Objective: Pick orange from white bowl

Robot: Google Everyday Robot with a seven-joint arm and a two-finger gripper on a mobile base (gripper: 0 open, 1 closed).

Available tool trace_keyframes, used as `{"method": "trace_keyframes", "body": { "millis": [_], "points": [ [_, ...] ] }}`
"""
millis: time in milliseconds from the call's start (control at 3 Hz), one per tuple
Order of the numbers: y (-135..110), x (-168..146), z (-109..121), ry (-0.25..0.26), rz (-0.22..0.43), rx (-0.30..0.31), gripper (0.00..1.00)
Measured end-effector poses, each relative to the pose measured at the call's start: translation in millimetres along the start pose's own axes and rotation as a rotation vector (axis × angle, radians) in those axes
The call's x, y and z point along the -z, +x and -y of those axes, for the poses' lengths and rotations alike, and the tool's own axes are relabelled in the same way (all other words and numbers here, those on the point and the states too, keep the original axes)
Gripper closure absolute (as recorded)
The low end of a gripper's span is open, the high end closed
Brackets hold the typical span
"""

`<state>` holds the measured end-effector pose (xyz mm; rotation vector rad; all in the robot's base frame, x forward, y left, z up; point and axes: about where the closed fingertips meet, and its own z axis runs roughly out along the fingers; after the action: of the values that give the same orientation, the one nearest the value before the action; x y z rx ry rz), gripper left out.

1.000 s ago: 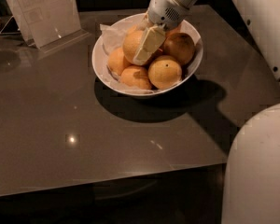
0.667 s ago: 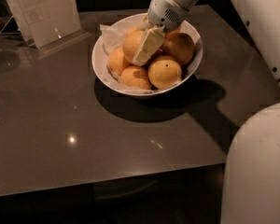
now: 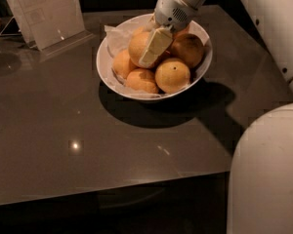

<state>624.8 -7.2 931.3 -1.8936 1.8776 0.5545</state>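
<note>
A glossy white bowl [image 3: 103, 67] lined with crumpled white paper [image 3: 118, 35] stands at the back middle of the dark table and holds several oranges. The large orange [image 3: 136, 47] sits on top of the pile at the back left. My gripper [image 3: 150, 51] reaches down into the bowl from the upper right and lies against the right side of that orange. A browner orange [image 3: 189, 49] is to the right. A smaller orange with a dark stem dot [image 3: 172, 75] is in front. Two more oranges [image 3: 141, 80] lie at the front left.
A clear plastic sign holder [image 3: 44, 11] stands at the back left of the grey table [image 3: 63, 130]. The table's front edge runs across the lower part of the view. My white arm [image 3: 276, 28] and body [image 3: 268, 174] fill the right side.
</note>
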Motion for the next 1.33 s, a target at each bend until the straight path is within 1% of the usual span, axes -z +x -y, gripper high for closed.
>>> {"method": "trace_keyframes", "body": {
  "millis": [333, 667, 1000, 1333],
  "points": [
    [0.0, 1.0, 0.6, -0.004, -0.002, -0.005, 0.67],
    [2.4, 0.7, 1.2, -0.002, 0.0, -0.011, 0.9],
    [1.7, 1.9, 1.2, -0.001, 0.0, -0.011, 1.0],
    [4.0, 16.5, -1.0, 0.044, 0.117, 0.018, 1.0]
  ]
}}
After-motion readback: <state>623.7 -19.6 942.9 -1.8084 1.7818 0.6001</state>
